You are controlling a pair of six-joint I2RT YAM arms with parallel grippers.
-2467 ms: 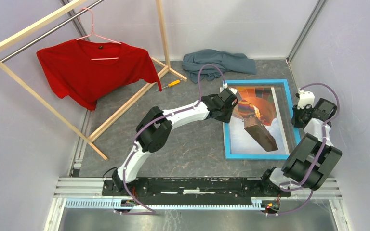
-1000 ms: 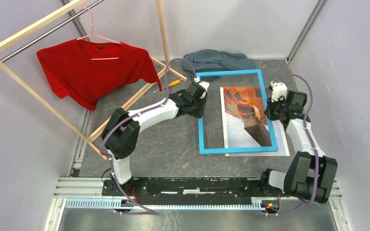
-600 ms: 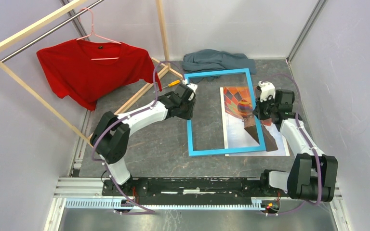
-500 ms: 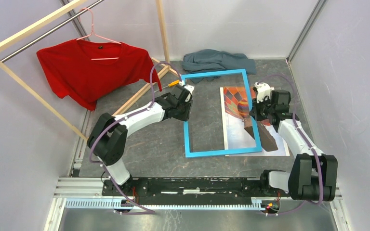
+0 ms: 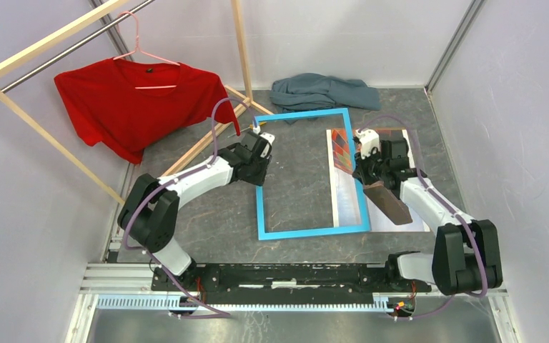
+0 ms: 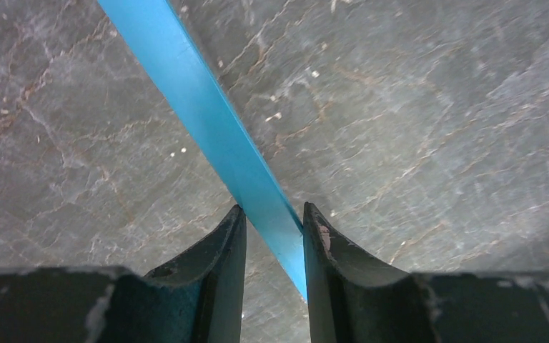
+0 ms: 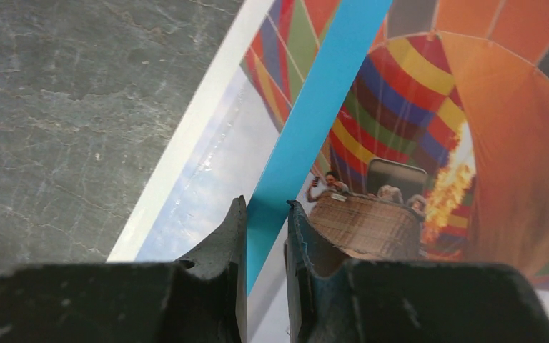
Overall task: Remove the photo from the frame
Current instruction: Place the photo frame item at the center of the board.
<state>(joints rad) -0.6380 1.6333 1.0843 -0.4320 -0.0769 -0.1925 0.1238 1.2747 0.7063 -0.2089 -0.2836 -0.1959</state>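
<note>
The light-blue frame (image 5: 307, 230) is held above the table between both grippers, empty inside. My left gripper (image 5: 260, 163) is shut on its left rail (image 6: 207, 114). My right gripper (image 5: 362, 168) is shut on its right rail (image 7: 322, 107). The balloon photo (image 5: 343, 193) lies flat on the table at the right, partly under the frame's right rail and my right arm. In the right wrist view the photo (image 7: 414, 107) shows its coloured balloon and basket below the rail.
A wooden clothes rack (image 5: 186, 150) with a red shirt (image 5: 136, 103) on a hanger stands at the back left. A grey-blue cloth (image 5: 322, 89) lies at the back wall. A small orange screwdriver (image 5: 237, 128) lies by the rack's foot. Walls close both sides.
Both grippers have carried the frame leftward, partly off the photo. The photo has stayed on the table at the right, with more of it uncovered.
</note>
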